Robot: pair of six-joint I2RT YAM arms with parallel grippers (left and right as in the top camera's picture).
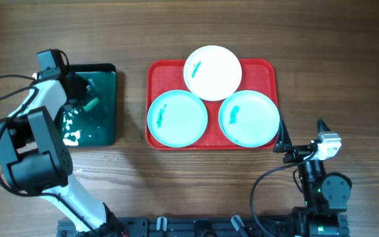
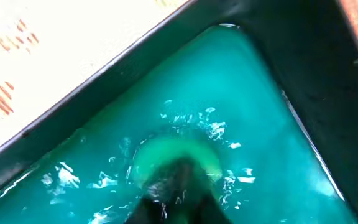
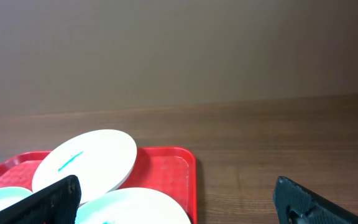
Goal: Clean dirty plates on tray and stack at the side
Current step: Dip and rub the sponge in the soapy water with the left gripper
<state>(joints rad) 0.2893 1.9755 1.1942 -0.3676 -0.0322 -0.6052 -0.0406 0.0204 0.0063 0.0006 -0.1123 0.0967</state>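
Note:
Three plates lie on the red tray [image 1: 262, 69]. The white plate [image 1: 212, 71] at the back overlaps two turquoise plates, one at the left [image 1: 177, 117] and one at the right [image 1: 249, 117]. Each carries a small teal smear. My left gripper [image 1: 84, 99] reaches down into the dark tray [image 1: 107, 72] of teal water. In the left wrist view its dark fingers [image 2: 174, 193] are pressed together on a green sponge [image 2: 197, 155] under the water. My right gripper [image 1: 285, 141] stands open by the red tray's front right corner, holding nothing, with the white plate [image 3: 86, 158] ahead of it to the left.
The dark tray's rim [image 2: 104, 78] runs diagonally close to the left gripper. Bare wooden table [image 1: 347, 79] lies right of the red tray and between the two trays. A black cable [image 1: 5, 82] loops at the far left.

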